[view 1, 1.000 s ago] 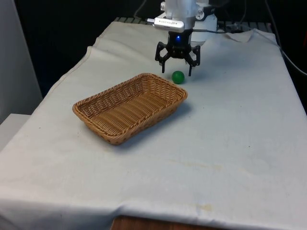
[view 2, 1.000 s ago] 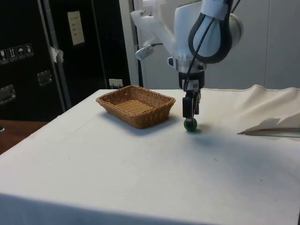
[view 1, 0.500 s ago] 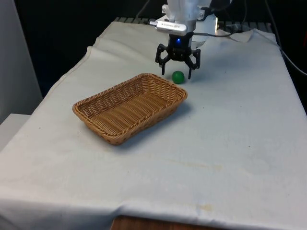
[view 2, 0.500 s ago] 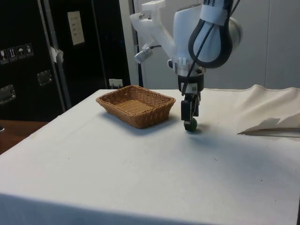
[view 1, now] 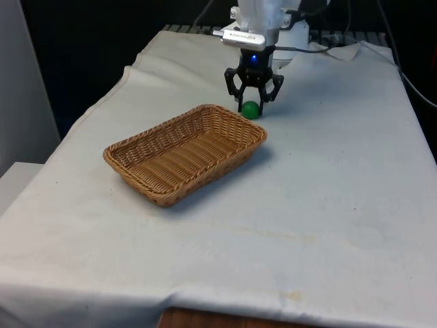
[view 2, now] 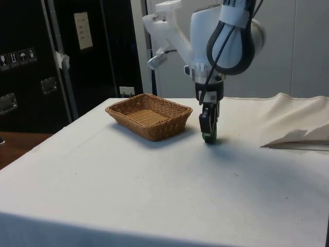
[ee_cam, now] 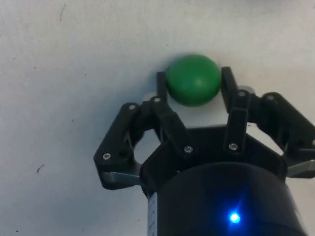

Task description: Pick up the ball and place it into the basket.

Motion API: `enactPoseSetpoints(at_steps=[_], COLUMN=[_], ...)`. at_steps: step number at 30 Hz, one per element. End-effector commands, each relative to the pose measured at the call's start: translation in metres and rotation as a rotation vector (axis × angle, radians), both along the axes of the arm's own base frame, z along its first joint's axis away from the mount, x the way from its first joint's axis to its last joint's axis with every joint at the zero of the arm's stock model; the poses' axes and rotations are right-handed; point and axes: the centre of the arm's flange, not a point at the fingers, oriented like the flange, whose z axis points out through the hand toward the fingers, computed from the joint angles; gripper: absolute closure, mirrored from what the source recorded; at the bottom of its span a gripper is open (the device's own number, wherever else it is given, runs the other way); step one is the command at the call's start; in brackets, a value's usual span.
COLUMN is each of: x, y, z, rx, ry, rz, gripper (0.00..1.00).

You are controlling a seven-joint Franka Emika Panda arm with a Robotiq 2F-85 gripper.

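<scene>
Wrist view: hand (ee_cam: 193, 81) clamped on smooth green ball (ee_cam: 193, 79); woven wicker basket (view 1: 184, 152) out of view.

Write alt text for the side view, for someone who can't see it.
The gripper is down at the white cloth, closed around a green ball. A wicker basket stands apart from the ball on the same cloth, with dark cabinets behind.

Ball (view 1: 250, 110) just behind basket (view 1: 184, 152), on cloth (view 1: 328, 191)
</scene>
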Motion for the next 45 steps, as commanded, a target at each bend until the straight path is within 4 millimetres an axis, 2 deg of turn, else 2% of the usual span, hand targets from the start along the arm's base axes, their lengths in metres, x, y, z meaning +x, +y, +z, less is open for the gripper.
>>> enactPoseSetpoints(at_steps=[1, 9, 45], x=[-0.001, 0.0, 0.018], y=[0.0, 0.0, 0.009], z=[0.0, 0.0, 0.064], rx=[0.0, 0.0, 0.088], ry=[-0.005, 0.001, -0.078], rz=[-0.005, -0.001, 0.018], gripper=[0.98, 0.97, 0.97])
